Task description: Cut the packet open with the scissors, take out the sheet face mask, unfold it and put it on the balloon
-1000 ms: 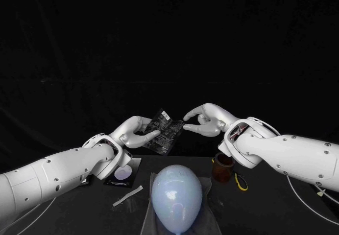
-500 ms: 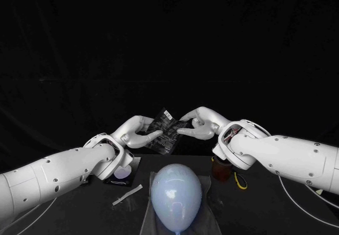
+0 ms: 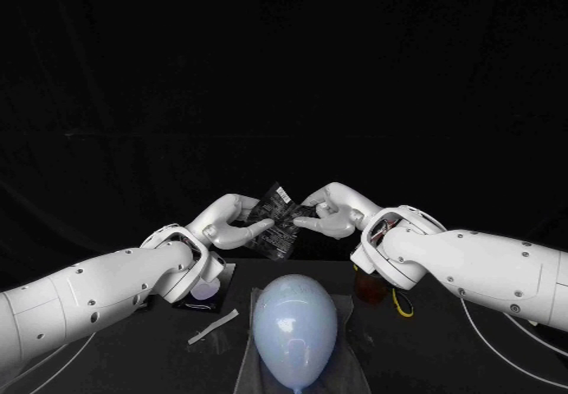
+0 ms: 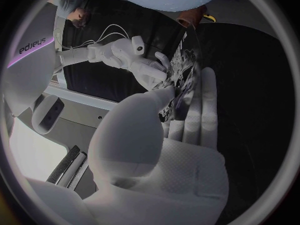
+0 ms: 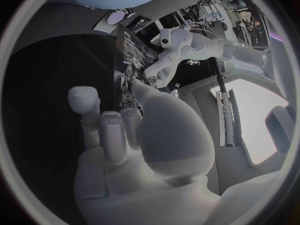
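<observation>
A black printed packet [image 3: 277,222] hangs upright in the air above the table, beyond the balloon [image 3: 294,327]. My left hand [image 3: 232,226] grips the packet's left side between thumb and fingers. My right hand [image 3: 330,210] pinches the packet's upper right edge, thumb on the printed face. The left wrist view has the packet [image 4: 185,67] edge-on beyond my left hand [image 4: 178,135], with the right hand [image 4: 145,67] touching it. In the right wrist view the packet [image 5: 128,67] stands in front of my right hand [image 5: 128,135], and the left hand [image 5: 166,52] holds its far side. The pale blue balloon lies lengthwise near me.
The balloon rests on a dark grey cloth. A brown cup [image 3: 372,285] and yellow-handled scissors [image 3: 404,306] sit under my right arm. A cut-off strip [image 3: 213,328] lies left of the balloon, and a black card with a white oval [image 3: 205,291] under my left wrist.
My right hand has moved left to the packet and closed its fingers on the upper right edge. The left hand kept its hold in place.
</observation>
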`<state>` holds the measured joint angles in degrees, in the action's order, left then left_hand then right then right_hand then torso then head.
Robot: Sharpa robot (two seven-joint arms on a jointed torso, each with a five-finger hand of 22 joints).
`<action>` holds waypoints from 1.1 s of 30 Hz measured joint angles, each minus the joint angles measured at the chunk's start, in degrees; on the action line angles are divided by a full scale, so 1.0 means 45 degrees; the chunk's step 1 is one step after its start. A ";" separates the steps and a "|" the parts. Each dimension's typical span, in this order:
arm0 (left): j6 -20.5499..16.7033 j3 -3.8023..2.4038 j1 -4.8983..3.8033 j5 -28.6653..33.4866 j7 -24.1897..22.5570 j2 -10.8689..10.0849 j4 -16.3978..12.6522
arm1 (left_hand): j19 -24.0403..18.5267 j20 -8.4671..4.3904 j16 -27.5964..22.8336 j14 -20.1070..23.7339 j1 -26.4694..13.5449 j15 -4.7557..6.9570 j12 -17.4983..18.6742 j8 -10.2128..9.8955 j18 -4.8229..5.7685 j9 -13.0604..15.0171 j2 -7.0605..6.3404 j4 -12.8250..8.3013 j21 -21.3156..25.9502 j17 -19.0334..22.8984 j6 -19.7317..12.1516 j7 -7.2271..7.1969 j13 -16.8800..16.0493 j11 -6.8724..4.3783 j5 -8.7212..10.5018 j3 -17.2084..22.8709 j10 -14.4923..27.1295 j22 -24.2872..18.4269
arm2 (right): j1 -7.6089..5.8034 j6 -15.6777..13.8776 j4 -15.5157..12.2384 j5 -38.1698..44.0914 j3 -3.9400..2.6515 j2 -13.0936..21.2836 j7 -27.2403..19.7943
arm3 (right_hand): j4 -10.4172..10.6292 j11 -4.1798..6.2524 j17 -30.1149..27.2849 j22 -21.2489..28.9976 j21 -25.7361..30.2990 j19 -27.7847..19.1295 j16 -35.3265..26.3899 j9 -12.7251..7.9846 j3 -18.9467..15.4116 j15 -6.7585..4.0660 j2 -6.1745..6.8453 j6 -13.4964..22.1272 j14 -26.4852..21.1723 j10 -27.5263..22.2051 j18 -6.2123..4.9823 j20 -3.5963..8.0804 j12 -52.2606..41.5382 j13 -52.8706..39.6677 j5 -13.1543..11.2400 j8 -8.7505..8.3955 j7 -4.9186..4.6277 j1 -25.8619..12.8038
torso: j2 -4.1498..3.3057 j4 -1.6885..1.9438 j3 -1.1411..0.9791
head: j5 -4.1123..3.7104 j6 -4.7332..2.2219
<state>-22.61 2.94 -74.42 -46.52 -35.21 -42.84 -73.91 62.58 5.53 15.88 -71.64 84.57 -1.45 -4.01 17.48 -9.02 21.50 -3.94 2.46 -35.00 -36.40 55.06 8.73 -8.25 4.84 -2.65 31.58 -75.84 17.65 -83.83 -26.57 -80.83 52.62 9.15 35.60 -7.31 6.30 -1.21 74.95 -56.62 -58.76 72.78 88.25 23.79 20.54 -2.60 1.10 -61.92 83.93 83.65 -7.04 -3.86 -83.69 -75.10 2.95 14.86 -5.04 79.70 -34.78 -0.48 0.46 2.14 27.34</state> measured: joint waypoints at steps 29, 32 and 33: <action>0.0405 -0.0007 -0.0009 0.1129 0.1036 0.0052 -0.0382 | -0.3433 0.1877 -0.1277 0.3640 -0.0744 -0.1412 -0.0120 -0.1419 0.0219 0.0779 -0.1927 0.1759 0.3227 0.0624 -0.1094 0.0904 0.0759 0.1153 -0.0049 -0.3299 0.2931 -0.1835 | 0.0148 -0.1897 -0.0798 0.0449 0.0008 0.0380 -0.0359 | -0.0313 0.0183 0.0000 -0.0569 -0.0379 0.0288 0.0094 0.0084 0.0306 -0.0153 -0.0028 0.0225 -0.0020 -0.0002 0.0106 0.0287 -0.0175 0.0029 -0.0065 0.0888 0.0192 0.0134 | 0.0000 0.0000 -0.0002 | -0.0018 0.0039; 0.0372 -0.0007 -0.0010 0.1301 0.1140 0.0059 -0.0497 | -0.3302 0.2008 -0.1075 0.3584 -0.0521 -0.1356 -0.0293 -0.1227 -0.0080 0.0798 -0.1704 0.1842 0.3339 0.0625 -0.0802 0.0868 0.0727 0.1035 -0.0049 -0.3382 0.2811 -0.1948 | 0.0160 -0.2042 -0.0827 0.0937 0.0008 0.0377 -0.0136 | -0.0346 0.0183 0.0001 -0.0599 -0.0439 0.0288 0.0097 0.0084 0.0340 -0.0173 -0.0028 0.0242 -0.0002 -0.0002 0.0108 0.0287 -0.0175 0.0031 -0.0064 0.0940 0.0178 0.0133 | -0.0001 0.0007 -0.0002 | -0.0012 0.0040; 0.0362 -0.0007 -0.0009 0.1366 0.1170 0.0062 -0.0539 | -0.3275 0.2035 -0.1065 0.3559 -0.0455 -0.1331 -0.0293 -0.1221 -0.0164 0.0808 -0.1638 0.1842 0.3364 0.0625 -0.0745 0.0838 0.0718 0.1016 -0.0049 -0.3382 0.2791 -0.1982 | 0.0164 -0.2074 -0.0841 0.1100 0.0008 0.0377 -0.0063 | -0.0347 0.0183 0.0000 -0.0616 -0.0439 0.0288 0.0098 0.0084 0.0340 -0.0182 -0.0027 0.0248 0.0006 -0.0002 0.0109 0.0287 -0.0175 0.0031 -0.0064 0.0972 0.0174 0.0133 | -0.0001 0.0007 -0.0002 | -0.0012 0.0049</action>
<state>-20.98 2.91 -74.46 -40.37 -29.95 -42.56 -76.33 47.84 14.69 11.09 -55.63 82.53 -7.44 -5.33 11.98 -9.76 25.14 -11.31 10.75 -19.87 -33.58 51.71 12.50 -5.02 9.41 -2.87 16.36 -63.28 8.73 -83.09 -35.91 -84.61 57.57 9.18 37.30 -7.60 4.74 -0.39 74.95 -59.40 -60.73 74.08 88.69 24.16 22.07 -3.42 0.98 -60.81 83.95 83.64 -6.55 -2.57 -84.48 -74.96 2.66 19.23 -4.25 80.30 -34.79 -0.44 0.44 2.08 27.56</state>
